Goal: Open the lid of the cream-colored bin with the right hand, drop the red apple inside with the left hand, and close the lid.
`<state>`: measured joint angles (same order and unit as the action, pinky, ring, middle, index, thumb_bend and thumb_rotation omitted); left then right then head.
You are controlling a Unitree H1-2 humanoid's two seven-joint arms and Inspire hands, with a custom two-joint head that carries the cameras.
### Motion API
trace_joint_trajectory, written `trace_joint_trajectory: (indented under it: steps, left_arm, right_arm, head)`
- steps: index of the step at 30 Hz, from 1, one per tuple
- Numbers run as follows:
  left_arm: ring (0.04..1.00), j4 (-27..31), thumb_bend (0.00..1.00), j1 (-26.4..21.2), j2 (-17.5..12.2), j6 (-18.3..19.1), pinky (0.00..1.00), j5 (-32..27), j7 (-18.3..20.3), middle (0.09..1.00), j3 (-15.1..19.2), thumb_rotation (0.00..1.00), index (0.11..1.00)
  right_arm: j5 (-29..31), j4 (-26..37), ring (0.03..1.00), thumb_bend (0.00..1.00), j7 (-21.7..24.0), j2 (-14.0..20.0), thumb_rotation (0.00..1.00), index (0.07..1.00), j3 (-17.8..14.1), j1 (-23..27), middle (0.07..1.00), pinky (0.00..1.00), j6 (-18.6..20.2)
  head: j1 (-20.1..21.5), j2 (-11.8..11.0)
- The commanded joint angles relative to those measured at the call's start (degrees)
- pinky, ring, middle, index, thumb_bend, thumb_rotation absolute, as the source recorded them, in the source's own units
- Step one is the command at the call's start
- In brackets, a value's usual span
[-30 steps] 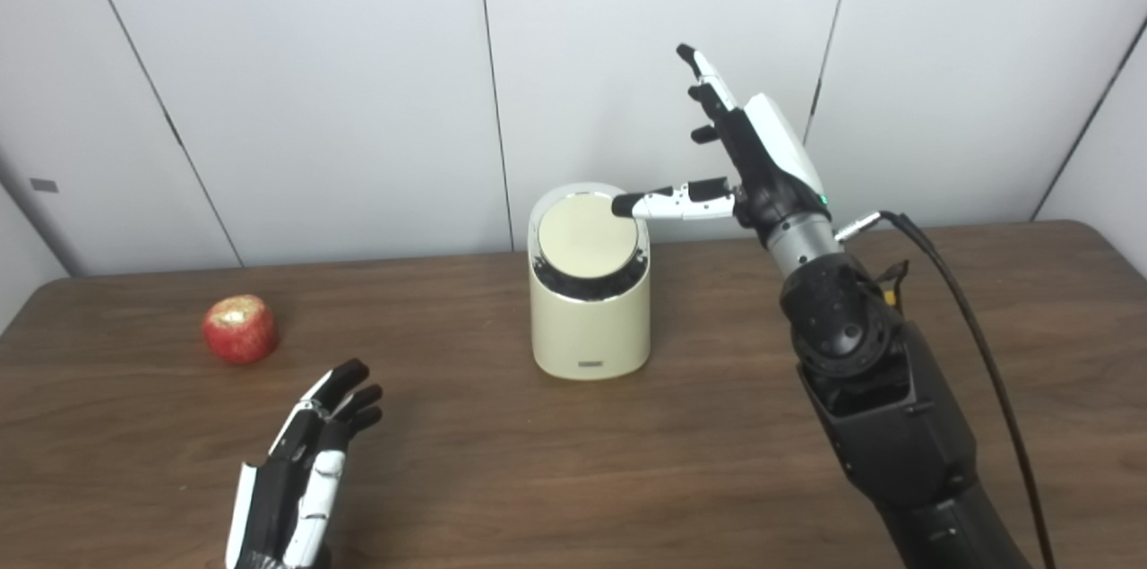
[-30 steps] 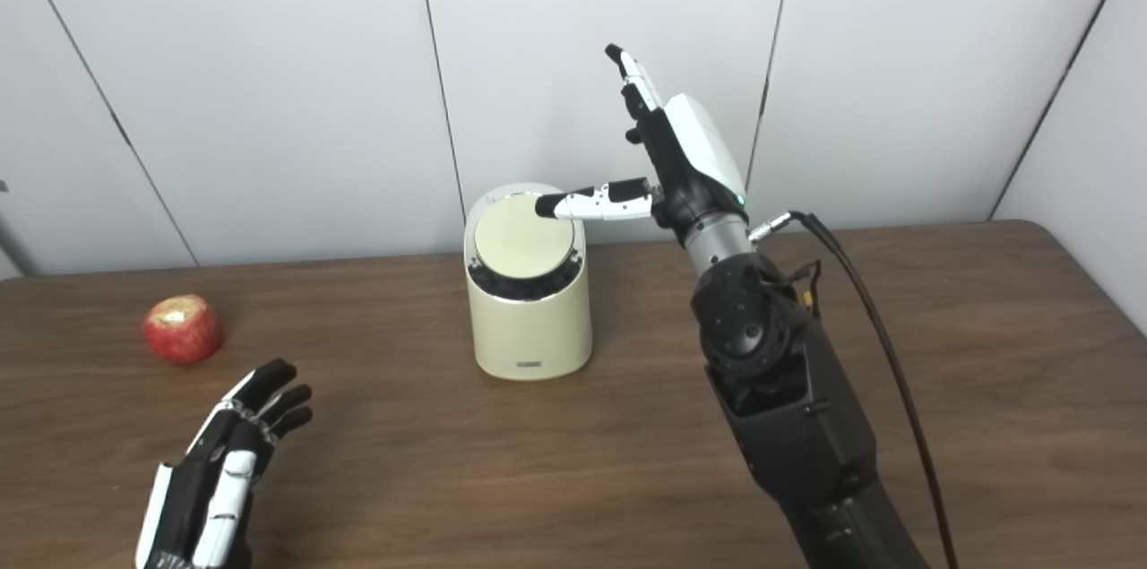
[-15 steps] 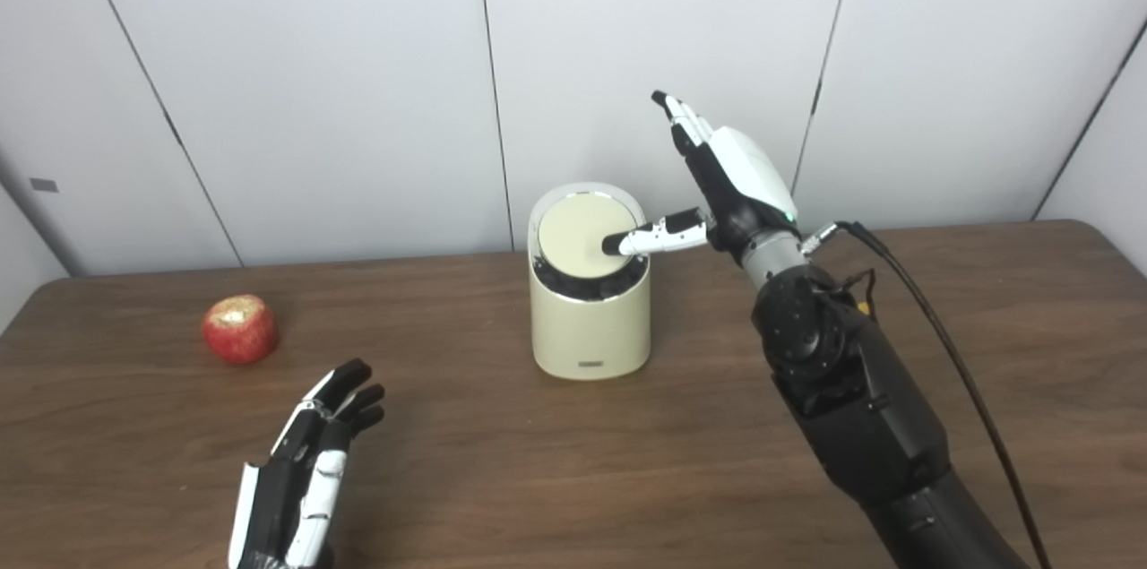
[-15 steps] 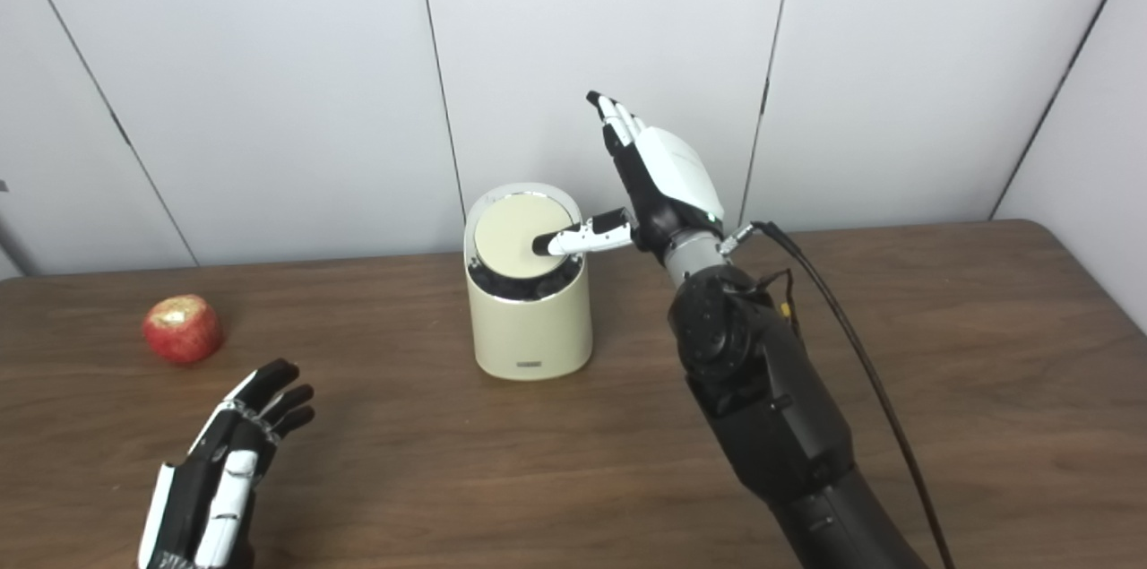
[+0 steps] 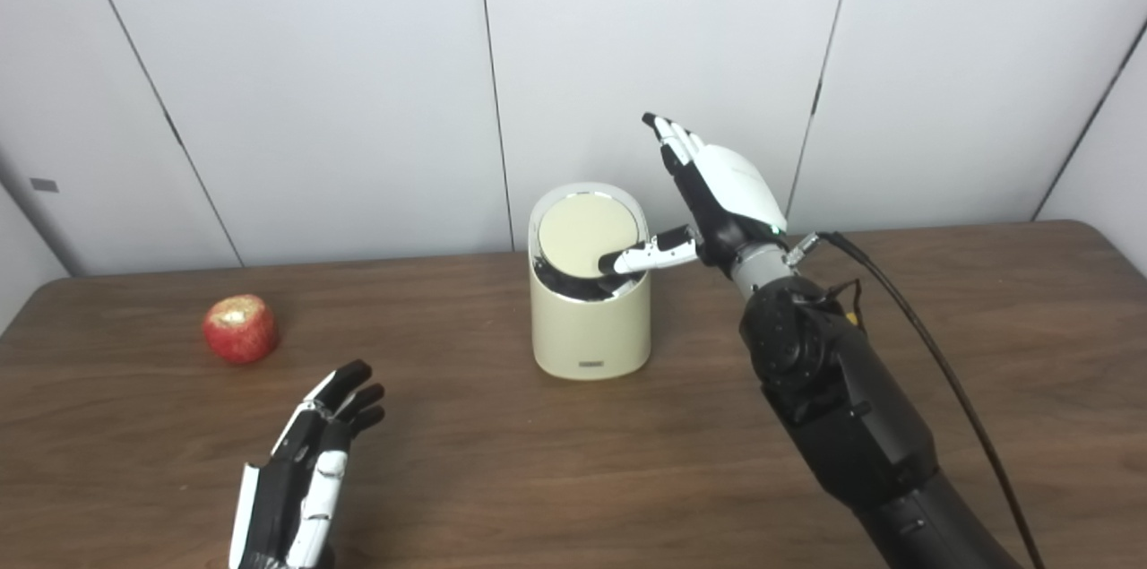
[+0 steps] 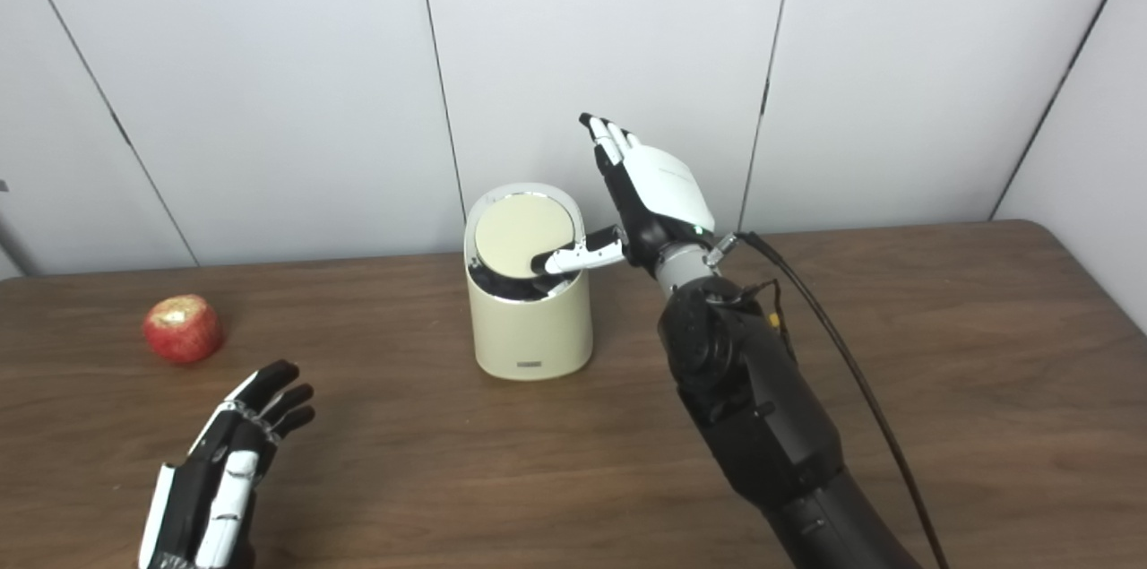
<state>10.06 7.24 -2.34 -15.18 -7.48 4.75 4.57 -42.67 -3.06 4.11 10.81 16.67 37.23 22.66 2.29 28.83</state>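
1. Nearest me, my left hand [image 5: 300, 470] hovers low over the brown surface [image 5: 538, 470], fingers spread and slack, holding nothing. I read it as parked: its part, the apple drop, cannot begin while the bin is covered.

2. Beyond it and to the left sits the red apple [image 5: 239, 329], alone on the surface and well apart from both the left hand and the bin. It is on the left arm's side, which suits the planned pickup.

3. Mid-surface stands the cream-colored bin [image 5: 590, 327], upright. Its round lid [image 5: 584, 233] looks shut, near edge bordered by a glossy dark band. I judge it a swing or press lid, still closed.

4. My right hand [image 6: 650, 193] comes in from the bin's right, palm raised, fingers extended upward and spread, gripping nothing. Only the thumb [image 6: 573, 257] reaches across, its tip at the lid's near-right edge. I take that as the push point, chosen away from the centre to tilt the lid.

5. Farthest back, plain white wall panels [image 5: 358, 58].
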Motion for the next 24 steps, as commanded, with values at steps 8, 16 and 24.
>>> trace_joint_trajectory:
  steps: [8,16,24]
  left_arm:
    - [0.818,1.4,0.49,-0.5,0.1,-2.3,0.8,0.3,-0.2,0.86,-0.2,0.68,0.832]
    - [0.824,1.7,0.48,-0.2,-0.1,-2.4,0.81,0.5,-0.1,0.864,-0.3,0.69,0.839]
    - [0.825,1.2,0.49,-0.2,-0.3,-3.0,0.81,0.5,0.0,0.864,-0.3,0.69,0.841]
  right_arm:
    - [-2.8,-0.5,0.996,0.97,-1.1,-1.1,0.43,1.0,0.3,3.7,1.0,0.93,0.2]
    - [-5.2,-1.9,1.0,0.93,-0.9,-1.9,0.39,1.0,1.4,5.1,1.0,0.93,2.4]
    - [-8.1,-2.5,1.0,0.94,0.3,-2.2,0.32,1.0,2.5,6.1,1.0,0.92,4.1]
  head:
    - [0.0,0.1]
    - [0.0,0.3]
    - [0.1,0.4]
